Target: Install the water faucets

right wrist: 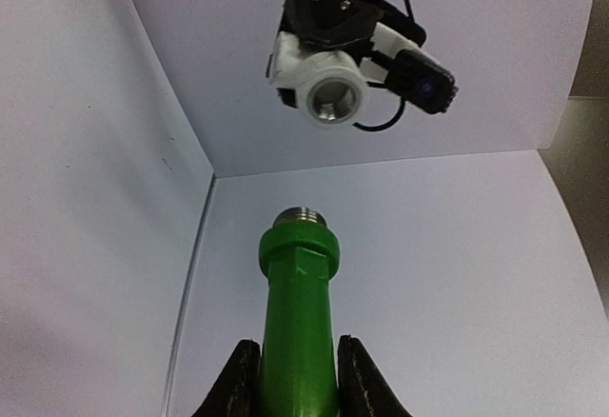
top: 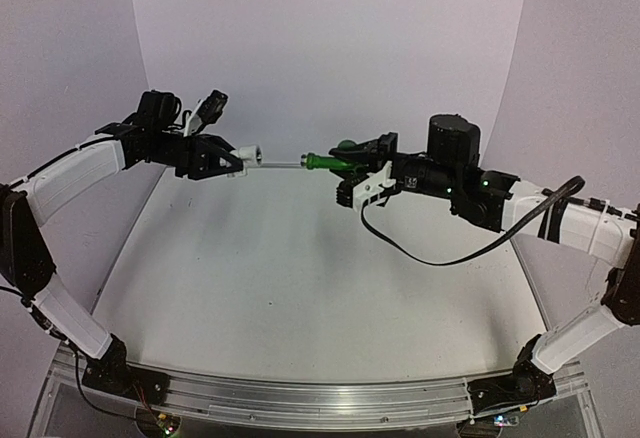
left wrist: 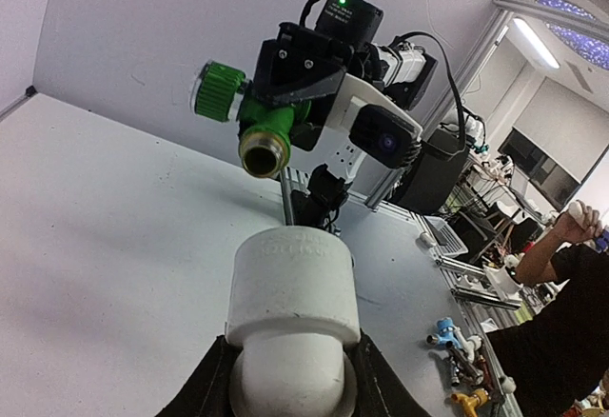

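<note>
My right gripper [top: 352,166] is shut on the green tap [top: 325,162] and holds it level in the air, with its silvery threaded end pointing left. My left gripper [top: 238,158] is shut on the white fitting [top: 250,151], whose open end faces right towards the tap. A small gap separates the two above the table's far edge. In the right wrist view the tap [right wrist: 299,303] rises between my fingers [right wrist: 243,379], and the fitting's metal-lined mouth [right wrist: 328,98] faces it. In the left wrist view the fitting [left wrist: 293,288] sits between the jaws, with the tap [left wrist: 265,127] beyond it.
A white table [top: 300,288] with white walls behind and at the left. A black cable [top: 430,250] hangs from the right arm. An aluminium rail [top: 300,398] runs along the near edge. Spare blue and yellow taps [left wrist: 455,350] and a person [left wrist: 557,284] are off the table's side.
</note>
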Controlling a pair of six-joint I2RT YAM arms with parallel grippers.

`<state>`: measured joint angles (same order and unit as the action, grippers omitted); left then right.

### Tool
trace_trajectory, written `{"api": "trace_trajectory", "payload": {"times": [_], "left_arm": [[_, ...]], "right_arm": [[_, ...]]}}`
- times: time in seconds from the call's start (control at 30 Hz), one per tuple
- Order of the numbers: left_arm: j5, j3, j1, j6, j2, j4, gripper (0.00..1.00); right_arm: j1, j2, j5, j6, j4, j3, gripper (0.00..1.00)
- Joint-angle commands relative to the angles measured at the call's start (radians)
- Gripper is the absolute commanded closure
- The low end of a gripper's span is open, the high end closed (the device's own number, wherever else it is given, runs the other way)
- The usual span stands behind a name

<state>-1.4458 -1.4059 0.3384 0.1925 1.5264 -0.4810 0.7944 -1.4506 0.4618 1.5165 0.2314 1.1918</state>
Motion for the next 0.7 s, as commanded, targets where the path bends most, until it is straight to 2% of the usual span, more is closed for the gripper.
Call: {"api": "trace_trajectory", "payload": {"times": [0.0,0.43,0.67], "left_arm": [[-0.067,-0.037,0.019,-0.067,-0.032,0.014,1.0],[-0.008,-0.068,0.034,-0.104,-0.033,0.015,1.0],[0.016,-0.056,0.066,-0.024,-0.046,0.014,1.0]], "right_arm": [[0.001,-0.052,0.039,0.042,0.072,0.09,1.0],[0.003,-0.12,0.169,-0.031,0.055,0.207,1.0],[0.016,-0.142,0.185,-0.026,0.049,0.223,1.0]]}}
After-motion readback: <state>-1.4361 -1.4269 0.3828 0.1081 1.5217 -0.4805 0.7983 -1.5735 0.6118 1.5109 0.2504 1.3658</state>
